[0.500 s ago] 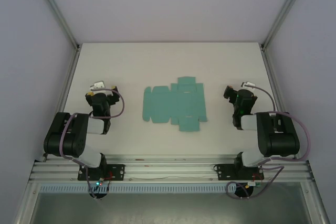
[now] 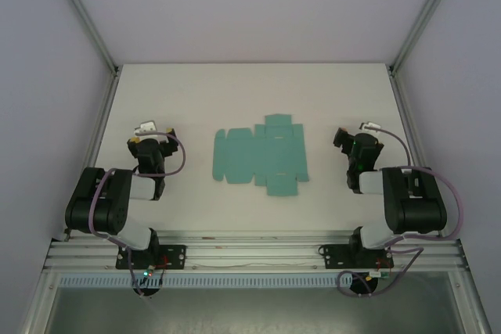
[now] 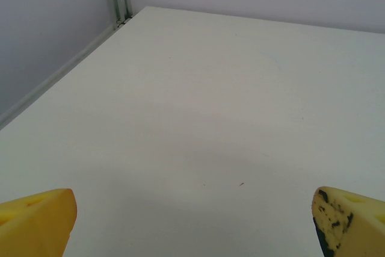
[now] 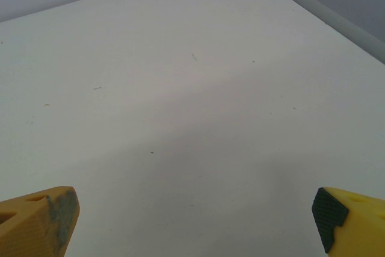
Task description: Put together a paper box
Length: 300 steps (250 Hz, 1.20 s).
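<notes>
Paper box (image 2: 260,154) (flat) lies between both end effectors (image 3: 192,224) (image 4: 195,224).

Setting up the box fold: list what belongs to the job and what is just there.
For the job:
paper box, flat and unfolded
left gripper, open
right gripper, open

Just there:
table
walls
rail at the near edge

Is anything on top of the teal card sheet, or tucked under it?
Nothing lies on the paper box sheet; its creased flaps are all bare. It rests flat on the white table. The surface beneath it is covered from view.
</notes>
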Tool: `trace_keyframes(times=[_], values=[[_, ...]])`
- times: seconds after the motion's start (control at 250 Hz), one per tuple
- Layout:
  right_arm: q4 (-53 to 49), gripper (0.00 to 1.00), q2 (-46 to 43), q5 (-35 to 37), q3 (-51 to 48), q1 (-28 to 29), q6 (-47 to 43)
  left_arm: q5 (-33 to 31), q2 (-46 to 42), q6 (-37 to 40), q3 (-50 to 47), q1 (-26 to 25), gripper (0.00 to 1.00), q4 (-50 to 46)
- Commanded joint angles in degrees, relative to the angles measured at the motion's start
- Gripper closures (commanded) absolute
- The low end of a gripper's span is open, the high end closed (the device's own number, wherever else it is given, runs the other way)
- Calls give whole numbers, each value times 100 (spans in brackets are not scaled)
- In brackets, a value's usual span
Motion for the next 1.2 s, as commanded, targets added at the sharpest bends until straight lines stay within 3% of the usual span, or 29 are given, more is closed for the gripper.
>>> trace_keyframes(times=[0.0,0.552,0.604,0.748,0.827,0.943,1.051,1.195], values=[[144,0,-76,34,97,-12,70,92,-72,61,64,-23,0,55],[83,0,-100,4,145,-12,57,178,-84,111,82,-14,0,90],[-159,0,-200,-32,241,-17,44,168,-269,94,214,-14,0,-304],[-1462,0,-938,123,646,-4,118,128,-1061,0,770,-14,0,-1960],[-2182,0,-1386,134,875,18,397,329,-1421,-431,1134,-13,0,-2970],[-3113,0,-1901,-164,1148,181,815,922,-1702,-1265,1357,-74,0,-3674],[-4362,1,-2033,-222,1664,713,956,1578,-1726,-1830,1618,-251,0,-4258],[-5671,13,-1916,-806,2314,1520,1500,2427,-1506,-2278,1828,-670,0,-4661]])
